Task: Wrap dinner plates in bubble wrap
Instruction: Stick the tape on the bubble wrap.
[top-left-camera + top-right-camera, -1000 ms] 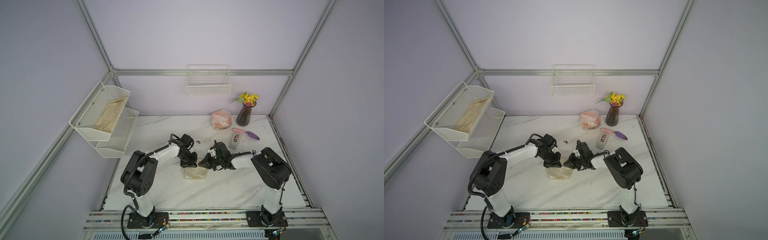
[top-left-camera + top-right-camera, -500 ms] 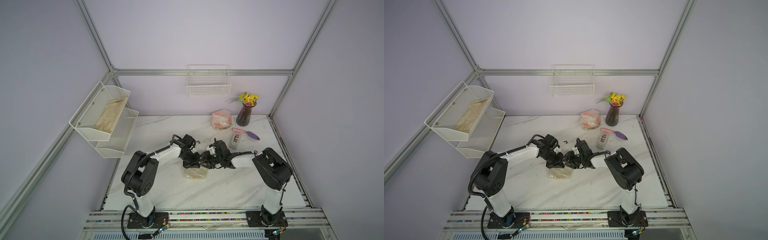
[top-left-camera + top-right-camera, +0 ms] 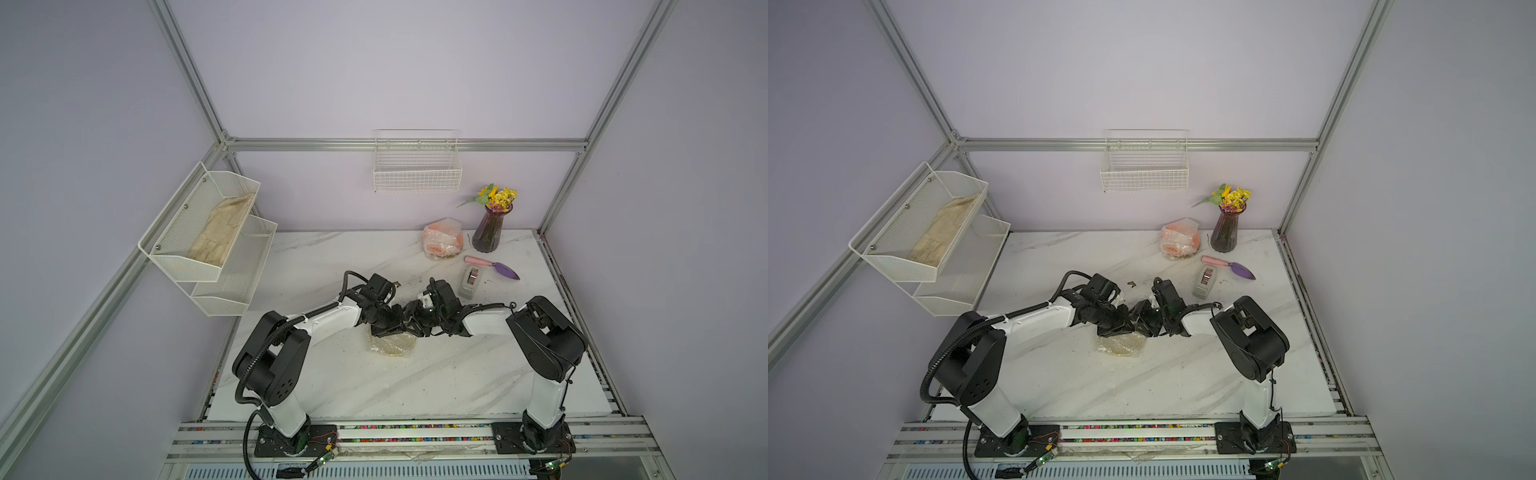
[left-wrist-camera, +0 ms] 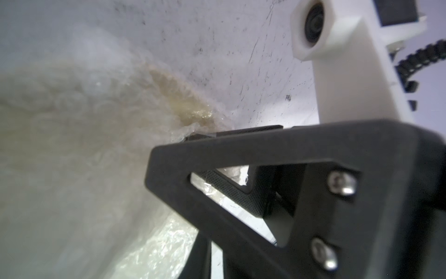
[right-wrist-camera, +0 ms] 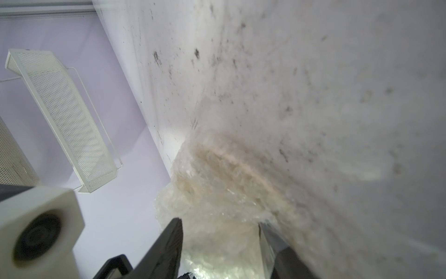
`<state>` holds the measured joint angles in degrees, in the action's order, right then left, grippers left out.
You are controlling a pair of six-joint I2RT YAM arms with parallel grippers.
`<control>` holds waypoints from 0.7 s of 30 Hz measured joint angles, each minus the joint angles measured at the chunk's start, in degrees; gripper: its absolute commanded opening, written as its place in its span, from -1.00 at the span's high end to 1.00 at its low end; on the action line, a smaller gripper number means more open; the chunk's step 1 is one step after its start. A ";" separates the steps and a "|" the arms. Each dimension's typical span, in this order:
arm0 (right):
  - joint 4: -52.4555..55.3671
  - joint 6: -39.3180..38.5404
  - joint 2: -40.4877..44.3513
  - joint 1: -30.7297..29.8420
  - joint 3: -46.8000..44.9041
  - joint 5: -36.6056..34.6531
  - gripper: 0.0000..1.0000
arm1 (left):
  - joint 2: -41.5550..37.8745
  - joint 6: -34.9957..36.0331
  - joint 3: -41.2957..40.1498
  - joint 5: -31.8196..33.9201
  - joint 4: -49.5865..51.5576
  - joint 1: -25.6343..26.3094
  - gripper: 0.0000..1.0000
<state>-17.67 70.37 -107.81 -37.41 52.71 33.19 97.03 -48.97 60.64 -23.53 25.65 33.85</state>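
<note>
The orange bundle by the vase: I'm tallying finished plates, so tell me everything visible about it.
The orange plate looks fully cased in clear, crinkly bubble wrap, its colour showing through in patches. The bundle is lumpy and roughly round, apparently propped up rather than lying flat. It rests at the back of the marble table, close beside the dark purple vase, with a small gap between them. Only the table visibly touches it.

Soft even light, faint shadows. Top views sharp; wrist views blurred near, glare on bubble wrap [image 4: 166, 244].
</note>
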 measured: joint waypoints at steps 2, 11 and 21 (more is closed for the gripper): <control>-0.37 1.09 0.26 -0.31 -0.31 -0.92 -0.08 | -0.02 -1.66 -1.51 0.92 -1.70 0.02 0.37; -1.92 4.70 0.57 -1.36 -0.61 -4.13 -0.05 | -1.16 -9.99 -10.40 2.38 -16.61 0.04 0.37; -2.32 5.92 0.66 -2.16 -0.61 -6.08 -0.03 | -4.13 -16.72 -16.79 8.59 -27.82 1.44 0.25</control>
<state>-19.99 76.29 -107.15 -39.57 52.10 27.11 92.90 -65.69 43.86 -14.94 -2.17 35.29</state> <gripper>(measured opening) 0.518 0.371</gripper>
